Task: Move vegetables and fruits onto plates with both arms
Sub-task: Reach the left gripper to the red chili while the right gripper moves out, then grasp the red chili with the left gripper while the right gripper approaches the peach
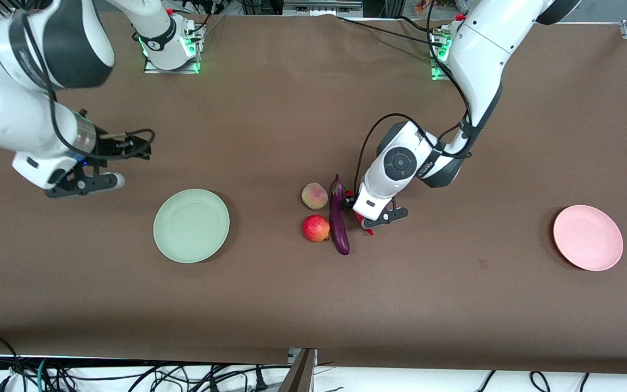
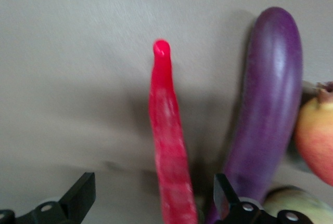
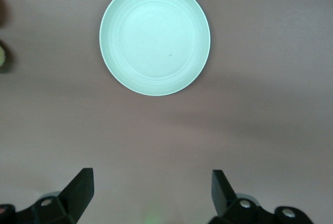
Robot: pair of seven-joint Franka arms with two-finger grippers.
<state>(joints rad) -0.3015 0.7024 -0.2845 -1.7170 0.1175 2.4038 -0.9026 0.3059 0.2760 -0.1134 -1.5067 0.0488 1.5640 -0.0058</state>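
Observation:
The red chili pepper (image 1: 368, 231) lies beside the purple eggplant (image 1: 339, 215) at the table's middle. My left gripper (image 1: 362, 215) is down over the chili, open, with one finger on each side of it and not touching. In the left wrist view, the chili (image 2: 169, 141) runs between the fingers of the left gripper (image 2: 153, 188), with the eggplant (image 2: 268, 109) just past one finger. The peach (image 1: 314, 196) and the red apple (image 1: 316, 228) sit beside the eggplant. My right gripper (image 1: 82, 182) is open and empty over bare table near the green plate (image 1: 191, 225).
The pink plate (image 1: 588, 237) lies empty toward the left arm's end of the table. The green plate (image 3: 155, 38) is empty and shows ahead of the right gripper (image 3: 151, 185). The apple (image 2: 315, 141) and the peach (image 2: 296, 203) lie close to the eggplant.

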